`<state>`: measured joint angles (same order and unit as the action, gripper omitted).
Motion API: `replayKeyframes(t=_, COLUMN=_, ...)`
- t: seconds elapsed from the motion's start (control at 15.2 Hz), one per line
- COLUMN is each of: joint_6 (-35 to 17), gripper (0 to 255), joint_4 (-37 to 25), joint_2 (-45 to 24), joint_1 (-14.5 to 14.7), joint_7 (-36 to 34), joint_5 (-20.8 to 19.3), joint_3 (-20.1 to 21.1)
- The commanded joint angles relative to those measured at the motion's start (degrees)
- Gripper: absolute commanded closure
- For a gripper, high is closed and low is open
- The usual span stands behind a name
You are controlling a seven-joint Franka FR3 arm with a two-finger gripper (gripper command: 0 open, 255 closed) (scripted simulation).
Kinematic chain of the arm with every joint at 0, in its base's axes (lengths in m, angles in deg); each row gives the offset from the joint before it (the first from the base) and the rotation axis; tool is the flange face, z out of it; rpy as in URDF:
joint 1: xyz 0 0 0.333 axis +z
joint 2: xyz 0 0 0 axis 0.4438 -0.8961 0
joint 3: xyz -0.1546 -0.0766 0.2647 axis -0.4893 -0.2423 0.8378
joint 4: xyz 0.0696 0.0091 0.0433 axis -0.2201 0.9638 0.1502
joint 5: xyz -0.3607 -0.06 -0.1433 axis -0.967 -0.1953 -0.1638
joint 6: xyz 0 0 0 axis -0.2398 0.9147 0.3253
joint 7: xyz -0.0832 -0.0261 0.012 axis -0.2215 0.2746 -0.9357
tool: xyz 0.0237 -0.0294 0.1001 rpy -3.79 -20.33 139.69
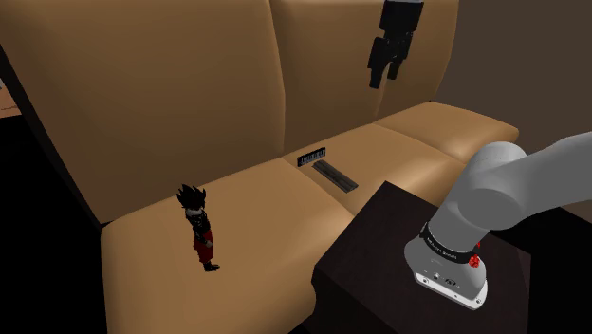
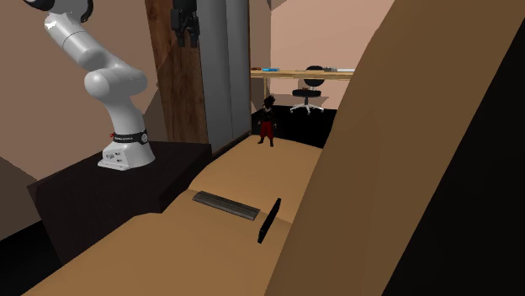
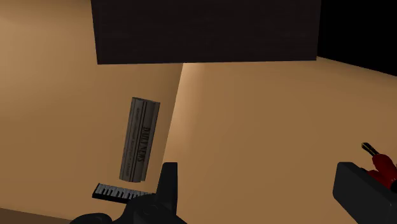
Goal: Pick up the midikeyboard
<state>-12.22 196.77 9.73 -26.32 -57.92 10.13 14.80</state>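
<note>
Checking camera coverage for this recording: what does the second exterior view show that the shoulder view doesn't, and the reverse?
Second exterior view: a desk and an office chair beyond the sofa. Shoulder view: the white keys of the midikeyboard. Shared: the sofa, the midikeyboard standing on edge on its seat, a folded newspaper beside it, a figurine, the stand, the arm.

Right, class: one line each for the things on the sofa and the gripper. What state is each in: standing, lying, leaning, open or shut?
midikeyboard: up on its long edge, clear of the sofa backrest, not held.
folded newspaper: lying flat on the seat cushion.
figurine: standing upright on the seat cushion.
gripper: open, empty, raised above the seat.
</note>
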Motion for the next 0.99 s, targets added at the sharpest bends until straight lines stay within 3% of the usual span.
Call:
replayKeyframes(t=0.0, joint_6=0.0, gripper=0, joint_4=0.0, joint_2=0.0, joint_1=0.0, joint_7=0.0, joint_5=0.0, joint_3=0.0)
replayKeyframes(t=0.46, joint_6=-9.5, gripper=0, joint_4=4.4, joint_2=-6.4, joint_1=1.5, joint_7=16.4, joint_5=-4.7, joint_3=-8.3)
replayKeyframes(t=0.92, joint_6=-19.5, gripper=0, joint_4=4.4, joint_2=-17.6, joint_1=3.3, joint_7=32.5, joint_5=-7.1, joint_3=-15.8)
